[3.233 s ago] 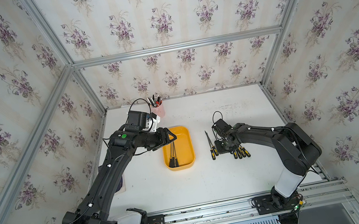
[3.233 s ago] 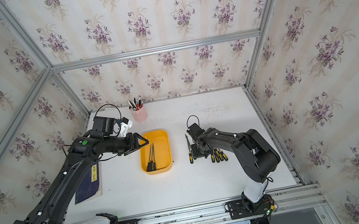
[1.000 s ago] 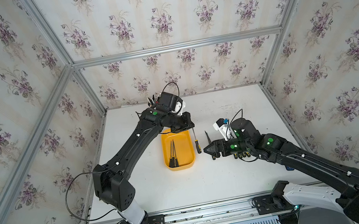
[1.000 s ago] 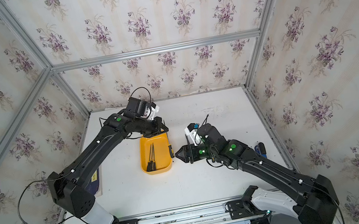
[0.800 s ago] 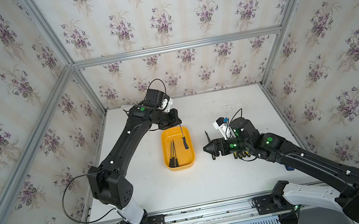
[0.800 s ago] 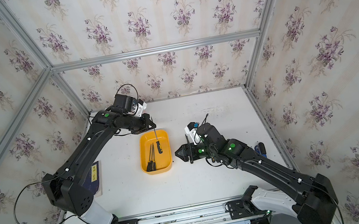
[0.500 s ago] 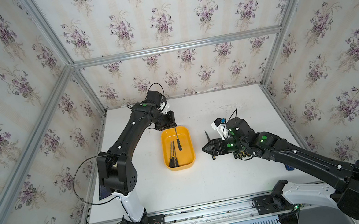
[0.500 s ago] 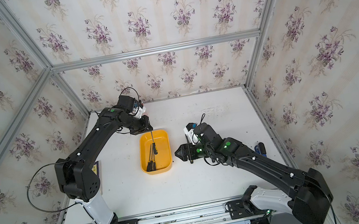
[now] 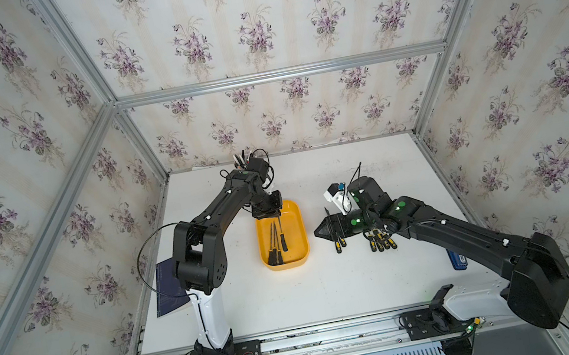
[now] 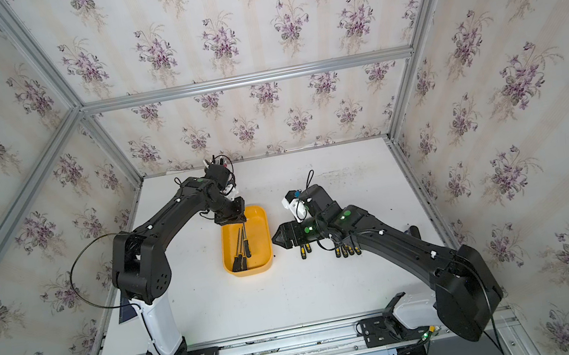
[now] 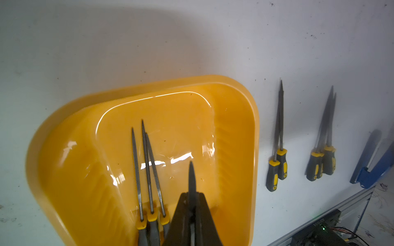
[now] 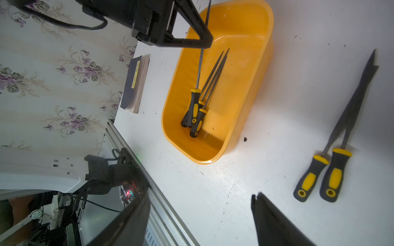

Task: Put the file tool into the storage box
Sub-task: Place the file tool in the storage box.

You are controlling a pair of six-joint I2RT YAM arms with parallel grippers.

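Left end effector [image 12: 205, 41] is clamping the file tool [image 12: 199, 68] by its blade, handle dangling below into the storage box [image 12: 251, 74].

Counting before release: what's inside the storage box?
Three files lie in the storage box; a fourth file, blade pinched by the left end effector, hangs in over them. Overlapping handles hide whether it touches down.

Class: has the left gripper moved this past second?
Yes: the left gripper moved from the storage box's side facing the right arm to above its far end.
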